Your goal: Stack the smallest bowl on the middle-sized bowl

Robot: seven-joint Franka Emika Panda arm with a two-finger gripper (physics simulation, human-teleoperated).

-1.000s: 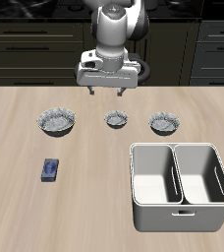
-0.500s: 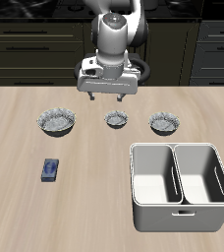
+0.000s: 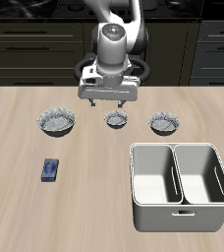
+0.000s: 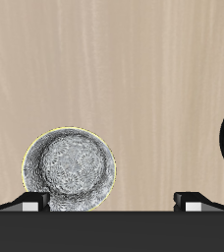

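Smallest bowl [image 3: 116,119] sits on the table [image 3: 94,187] between the middle-sized bowl [image 3: 164,123] and largest bowl [image 3: 57,121], apart from both. Gripper [image 3: 107,102] above and just behind it, fingers spread wide, empty.

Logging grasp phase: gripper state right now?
Gripper: open, holding nothing, above the smallest dark-rimmed speckled bowl.

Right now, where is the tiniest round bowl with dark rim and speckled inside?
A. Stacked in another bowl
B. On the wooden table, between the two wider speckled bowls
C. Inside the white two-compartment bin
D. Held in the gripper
B: the smallest bowl sits on the table between the middle-sized bowl and the largest bowl, with the gripper empty above it.
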